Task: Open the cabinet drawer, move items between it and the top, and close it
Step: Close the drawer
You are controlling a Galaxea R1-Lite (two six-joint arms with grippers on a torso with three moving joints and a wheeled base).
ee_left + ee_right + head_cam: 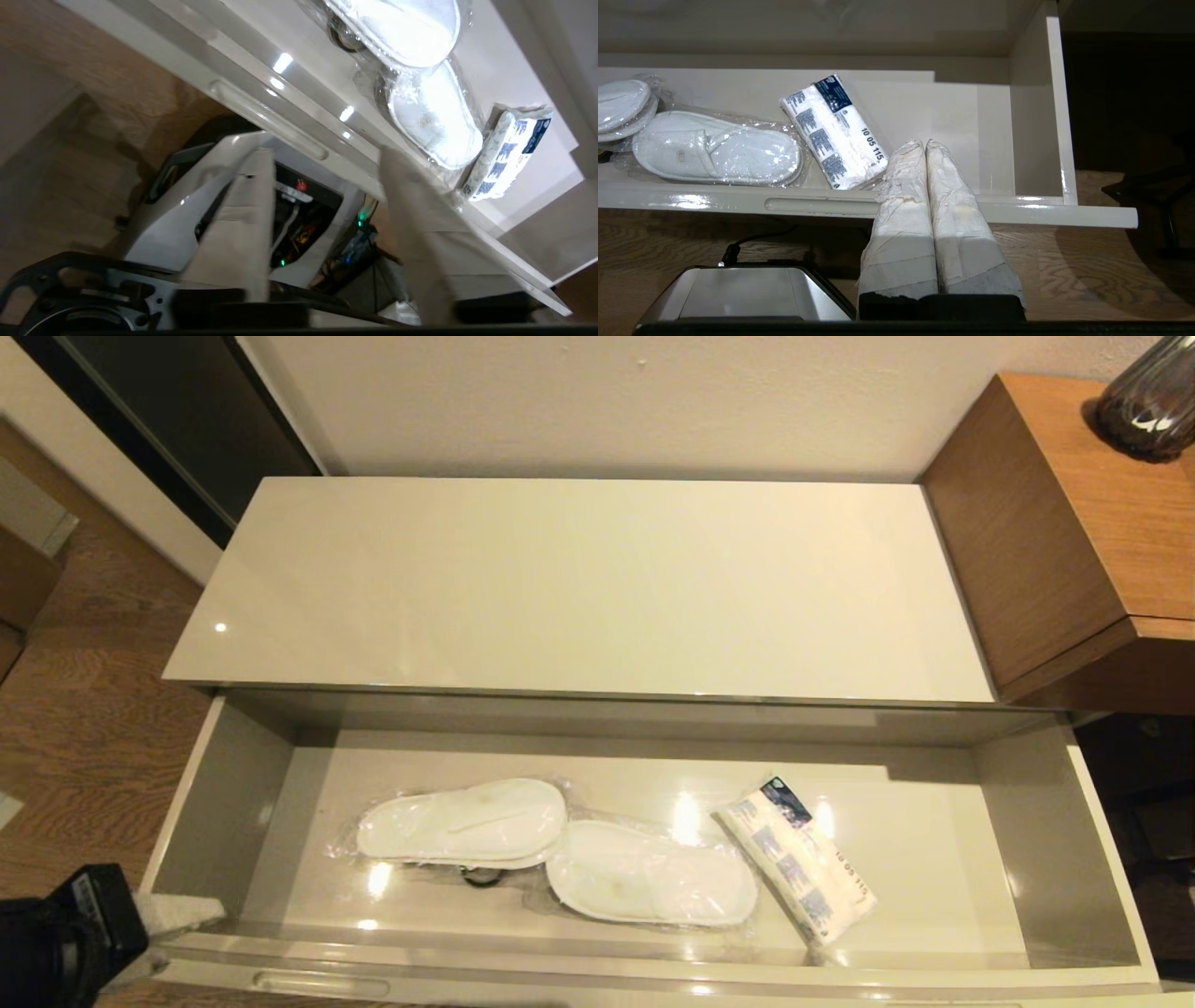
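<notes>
The cabinet drawer (224, 803) stands pulled wide open below the cream top (579, 588), which carries nothing. Inside lie two wrapped white slippers (464, 823) (651, 875) and, to their right, the blue-printed tissue pack (800, 874). My left gripper (325, 154) is open and empty, low by the drawer's front left corner (187, 915), its fingers astride the front panel near a slot handle (268, 119). My right gripper (925, 142) is shut on nothing, in front of the drawer's right part, its tips next to the tissue pack (833, 130). It is out of the head view.
A small black ring (481, 877) peeks from under the left slipper. The taller brown wooden unit (1074, 541) with a dark vase (1148, 401) adjoins the cabinet on the right. My own base (742, 289) sits on the wooden floor below the drawer front.
</notes>
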